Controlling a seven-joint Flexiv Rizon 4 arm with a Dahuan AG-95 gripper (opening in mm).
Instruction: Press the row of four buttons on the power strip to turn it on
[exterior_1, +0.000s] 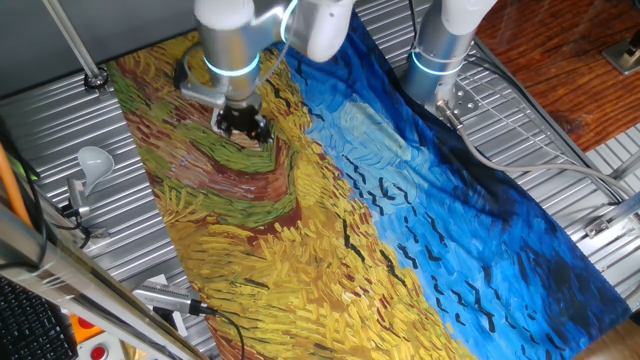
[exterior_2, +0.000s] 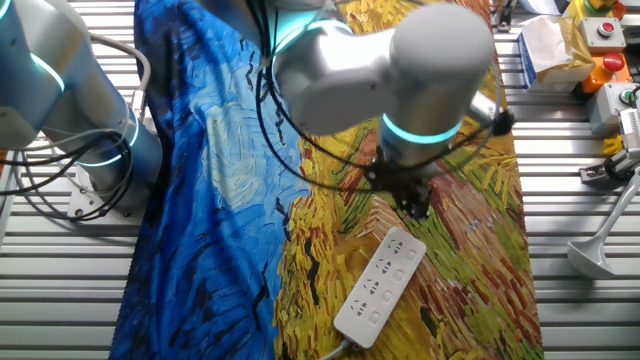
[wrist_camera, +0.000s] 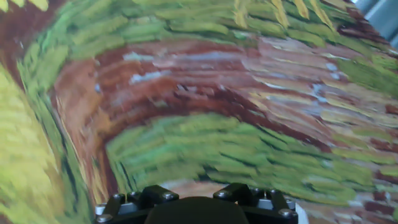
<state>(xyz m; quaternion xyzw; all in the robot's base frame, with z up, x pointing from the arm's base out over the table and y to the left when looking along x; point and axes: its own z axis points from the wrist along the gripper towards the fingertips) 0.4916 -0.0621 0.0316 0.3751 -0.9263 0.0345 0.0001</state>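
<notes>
Item: power strip (exterior_2: 380, 288), white oblong bar, lying flat and at a slant on the painted cloth (exterior_2: 220, 180), its cord running off the lower end toward the picture's bottom edge. It is showing only in the other fixed view; in the one fixed view the arm's head is covering that spot, and the hand view is showing no strip, mostly brown and green brushwork. Item: row of four buttons (exterior_2: 406, 262), small pale switches running along the strip's right-hand edge, beside the socket holes; whether any is already pressed is too fine to tell. Item: gripper (exterior_2: 415, 206), hanging just above the strip's upper end and apart from it, pointing down. Its black tips are bunched in shadow, so whether the fingers are spread or closed cannot be told. Judgement on the step in hand: the arm is lining up for the first press, none looking made yet. Doing it well is likely calling for starting at the button nearest the strip's upper end, coming straight down with a fingertip centred on the switch, pressing lightly so the loose strip is not sliding on the cloth, then stepping along the slant toward the cord end.
</notes>
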